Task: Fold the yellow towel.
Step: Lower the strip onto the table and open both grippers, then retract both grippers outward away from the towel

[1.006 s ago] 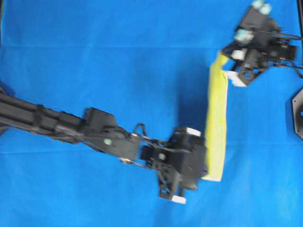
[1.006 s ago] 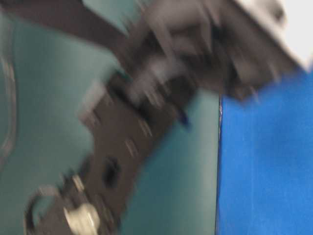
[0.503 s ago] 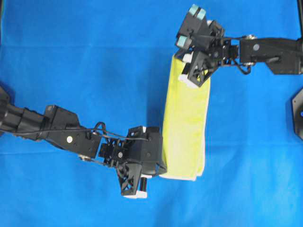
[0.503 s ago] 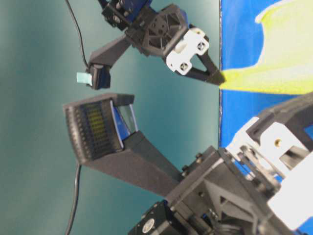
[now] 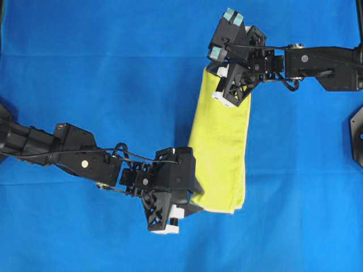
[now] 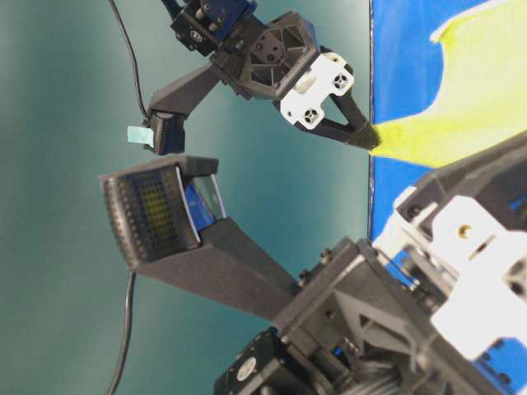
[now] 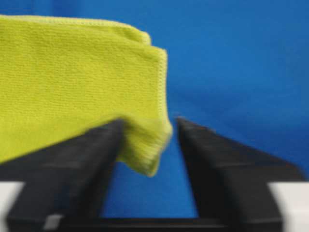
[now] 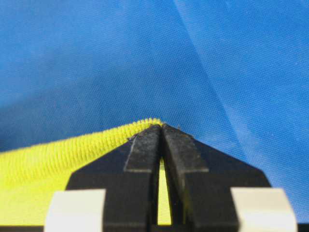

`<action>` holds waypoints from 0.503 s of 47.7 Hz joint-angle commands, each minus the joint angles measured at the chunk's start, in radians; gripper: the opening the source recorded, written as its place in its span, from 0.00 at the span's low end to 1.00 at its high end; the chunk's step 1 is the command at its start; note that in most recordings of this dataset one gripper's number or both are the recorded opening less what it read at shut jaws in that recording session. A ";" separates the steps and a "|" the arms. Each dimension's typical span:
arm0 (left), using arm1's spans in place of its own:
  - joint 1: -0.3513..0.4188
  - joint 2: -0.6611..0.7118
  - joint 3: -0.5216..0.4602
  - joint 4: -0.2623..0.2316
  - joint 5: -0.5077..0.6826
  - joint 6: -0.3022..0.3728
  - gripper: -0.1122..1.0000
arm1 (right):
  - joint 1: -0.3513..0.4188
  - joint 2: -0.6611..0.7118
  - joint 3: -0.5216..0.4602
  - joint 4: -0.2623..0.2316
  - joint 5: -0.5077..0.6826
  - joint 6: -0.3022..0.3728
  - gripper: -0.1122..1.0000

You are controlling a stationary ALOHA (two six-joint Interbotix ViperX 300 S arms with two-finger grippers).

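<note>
While both arms reach in over the blue worktop (image 5: 85,68), the single item listed is the yellow towel (image 5: 220,150), a fuzzy yellow-green cloth with a paler stitched hem. Condition: folded into a long narrow band, lying on the worktop right of centre in the overhead view, its long axis running from the far end near the right arm to the near end beside the left arm.

Left claw (image 7: 147,145): positioned at the towel's near left corner. In the left wrist view its two black fingers (image 7: 77,164) stand apart with blue worktop showing between them; the folded corner of the towel (image 7: 72,82) hangs loosely in the gap, touching the left finger only and blurred at its tip. The jaws are parted and not pinching the cloth. Overhead, this claw (image 5: 191,199) overlaps the towel's lower left edge.

Right claw (image 8: 161,133): positioned at the towel's far end. In the right wrist view its fingertips (image 8: 145,145) meet at the tips, with the towel's hem (image 8: 63,150) caught between them and a thin strip of yellow showing in the slit behind. It is pinched closed on the towel. The table-level view shows the same claw (image 6: 366,136) holding a raised point of cloth (image 6: 445,123) above the worktop.
</note>
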 commanded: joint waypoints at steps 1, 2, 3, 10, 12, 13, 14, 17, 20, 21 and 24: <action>0.002 -0.025 -0.005 0.000 0.012 0.008 0.65 | 0.002 -0.012 -0.014 -0.003 -0.014 -0.003 0.20; 0.002 -0.026 -0.005 -0.002 0.020 0.008 0.70 | 0.002 -0.012 -0.014 -0.003 -0.015 -0.005 0.25; 0.002 -0.031 -0.002 0.000 0.031 0.005 0.73 | 0.002 -0.014 -0.014 -0.003 -0.015 -0.006 0.31; 0.002 -0.069 0.003 0.000 0.091 0.000 0.73 | 0.002 -0.017 -0.011 -0.018 -0.012 -0.014 0.67; 0.000 -0.086 0.006 0.000 0.107 0.000 0.72 | 0.002 -0.021 -0.011 -0.018 -0.009 -0.017 0.72; 0.000 -0.095 0.009 0.000 0.117 -0.002 0.72 | 0.003 -0.025 -0.009 -0.018 -0.009 -0.017 0.71; -0.002 -0.110 0.012 0.000 0.130 0.000 0.72 | 0.003 -0.029 -0.008 -0.018 -0.008 -0.017 0.70; -0.003 -0.146 0.023 0.000 0.156 0.000 0.72 | 0.008 -0.049 -0.003 -0.018 -0.005 -0.017 0.67; -0.003 -0.183 0.037 0.000 0.178 0.002 0.72 | 0.020 -0.084 0.011 -0.018 0.005 -0.017 0.68; -0.005 -0.196 0.043 0.000 0.184 0.005 0.72 | 0.023 -0.097 0.015 -0.020 0.008 -0.017 0.68; -0.003 -0.253 0.066 0.000 0.195 0.012 0.72 | 0.037 -0.137 0.031 -0.018 0.018 -0.017 0.68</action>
